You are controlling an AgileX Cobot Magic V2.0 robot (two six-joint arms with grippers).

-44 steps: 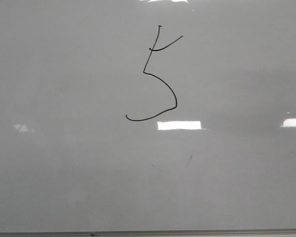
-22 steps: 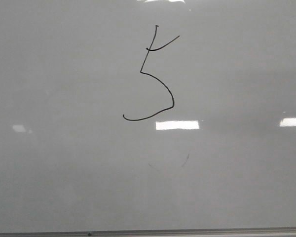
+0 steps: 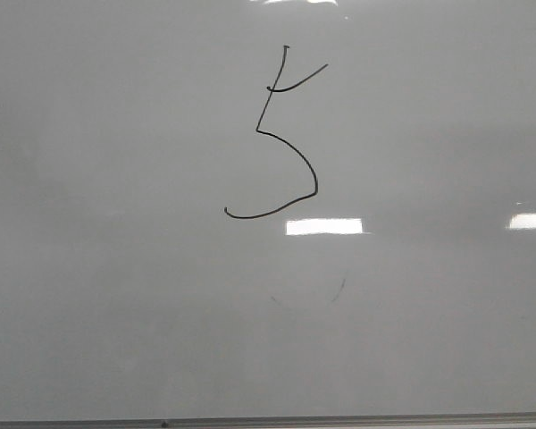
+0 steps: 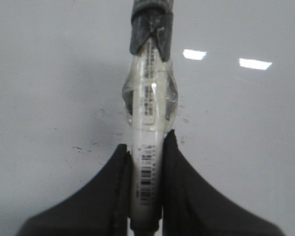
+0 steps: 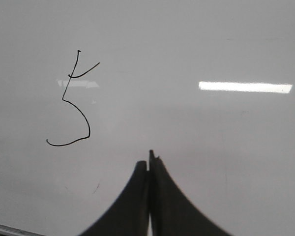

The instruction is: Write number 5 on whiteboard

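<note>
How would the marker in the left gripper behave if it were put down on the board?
The marker has a round, smooth barrel, so it would probably roll on the glossy whiteboard. It looks stiff and light. The left gripper pinches it; the wrapped middle may slow rolling.

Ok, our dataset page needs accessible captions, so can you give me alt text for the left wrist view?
The left gripper is clamped on a white marker with a dark cap end, its barrel wrapped in clear tape, held over a glossy whiteboard with faint dark scuffs and two bright light reflections.

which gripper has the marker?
The left gripper: its fingers clamp a white marker. The right gripper is shut on nothing, over the whiteboard.
</note>
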